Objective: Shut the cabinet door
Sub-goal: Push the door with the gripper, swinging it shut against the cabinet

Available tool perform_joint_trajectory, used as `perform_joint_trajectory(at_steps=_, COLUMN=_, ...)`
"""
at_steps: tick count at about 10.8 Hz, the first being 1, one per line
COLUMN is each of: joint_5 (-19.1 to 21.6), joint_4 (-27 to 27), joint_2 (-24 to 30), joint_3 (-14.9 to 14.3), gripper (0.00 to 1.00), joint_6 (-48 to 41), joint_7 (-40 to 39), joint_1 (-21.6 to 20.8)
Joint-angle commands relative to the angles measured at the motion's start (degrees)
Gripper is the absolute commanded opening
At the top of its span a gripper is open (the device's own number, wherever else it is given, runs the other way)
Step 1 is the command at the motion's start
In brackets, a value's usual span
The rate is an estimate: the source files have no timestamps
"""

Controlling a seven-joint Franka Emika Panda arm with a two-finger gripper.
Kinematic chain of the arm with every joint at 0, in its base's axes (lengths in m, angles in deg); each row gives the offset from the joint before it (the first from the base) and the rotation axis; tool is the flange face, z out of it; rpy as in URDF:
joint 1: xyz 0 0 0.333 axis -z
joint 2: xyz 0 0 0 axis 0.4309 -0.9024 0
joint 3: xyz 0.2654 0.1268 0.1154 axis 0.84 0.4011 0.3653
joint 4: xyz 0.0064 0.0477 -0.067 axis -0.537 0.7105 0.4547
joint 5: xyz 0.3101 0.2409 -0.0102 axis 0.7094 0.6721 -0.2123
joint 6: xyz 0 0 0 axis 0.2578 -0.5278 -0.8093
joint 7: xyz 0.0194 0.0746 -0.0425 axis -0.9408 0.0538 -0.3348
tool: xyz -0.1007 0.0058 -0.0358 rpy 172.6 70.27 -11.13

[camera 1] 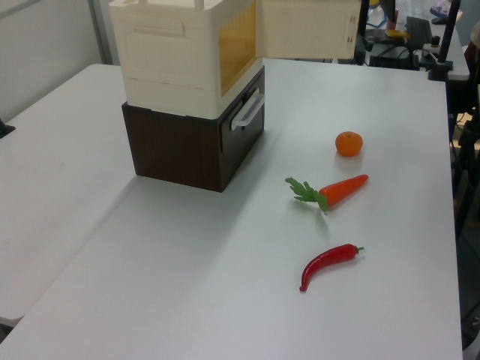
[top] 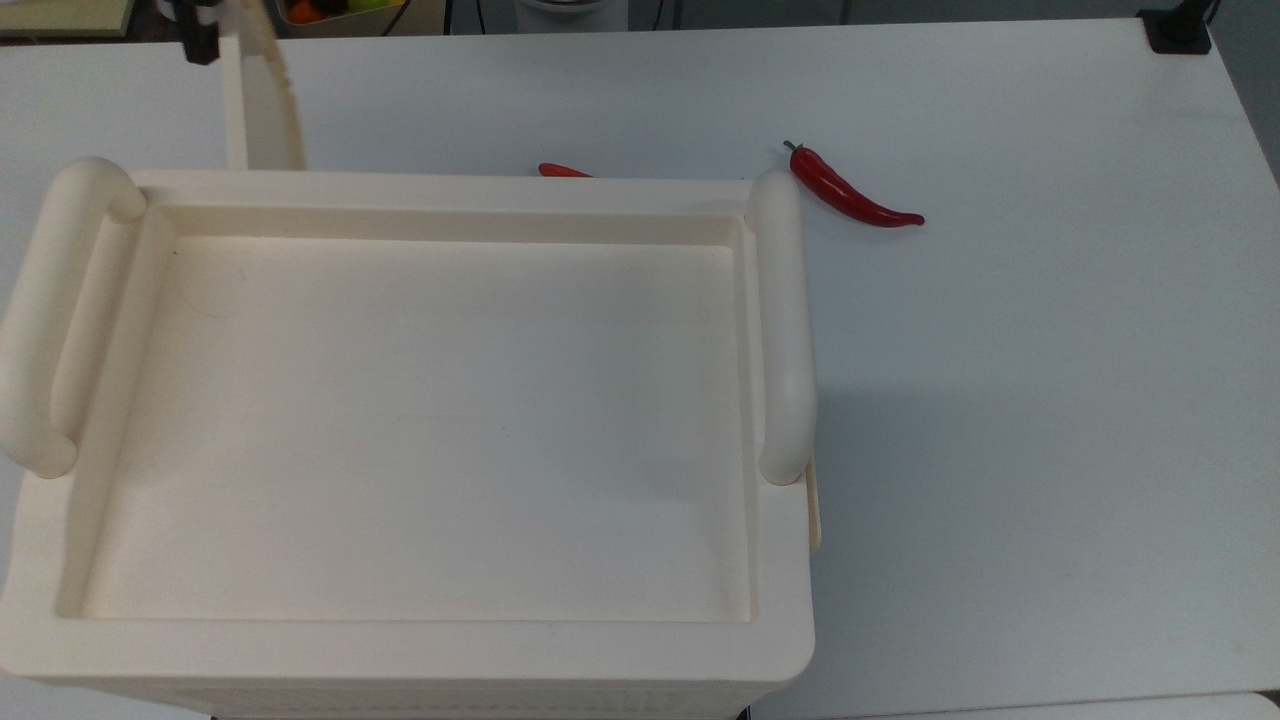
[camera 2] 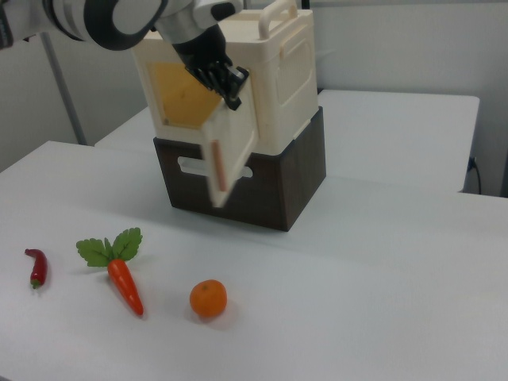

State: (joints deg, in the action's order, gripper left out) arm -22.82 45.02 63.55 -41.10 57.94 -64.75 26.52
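- The cabinet [camera 2: 238,95], a cream plastic box with an amber opening, sits on a dark brown drawer unit [camera 2: 254,178] on a white counter [top: 1000,400].
- The cabinet door [camera 2: 226,155] stands open, swung out from the front; in the right view it hangs edge-on, angled toward the counter's near side.
- In the top view the door [top: 262,110] sticks out past the cabinet's far rim, near the top view's left corner.
- Open counter lies on the right view's right and in front of the door.
- The tool [camera 2: 222,79], black, on a white arm, is at the door's upper edge, touching it; whether its fingers are parted or clenched cannot be told.
- In the top view the tool [top: 200,35] sits just beside the door's far end.
- A red chilli [camera 2: 36,267], a carrot [camera 2: 123,282] and an orange [camera 2: 208,298] lie well apart from the door on the near counter.
- Grey walls stand behind the counter.
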Motion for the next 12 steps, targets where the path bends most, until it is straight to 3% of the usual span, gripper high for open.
perform_joint_trajectory(at_steps=1, joint_5=0.88, joint_4=1.34, joint_2=0.46, joint_3=-0.10, gripper=0.00, joint_6=1.34, joint_7=5.02, joint_1=-4.23)
perform_joint_trajectory(at_steps=3, joint_5=1.32, joint_4=1.34, joint_2=-0.42, joint_3=-0.01, gripper=0.00, joint_6=3.52, joint_7=5.89, joint_1=-6.52)
perform_joint_trajectory(at_steps=8, joint_5=2.20, joint_4=1.52, joint_2=-5.25, joint_3=-0.01, gripper=0.00, joint_6=20.30, joint_7=13.27, joint_1=-10.04)
perform_joint_trajectory(at_steps=12, joint_5=1.85, joint_4=1.61, joint_2=-5.96, joint_3=-0.01, gripper=0.00, joint_6=21.47, joint_7=13.64, joint_1=-10.14)
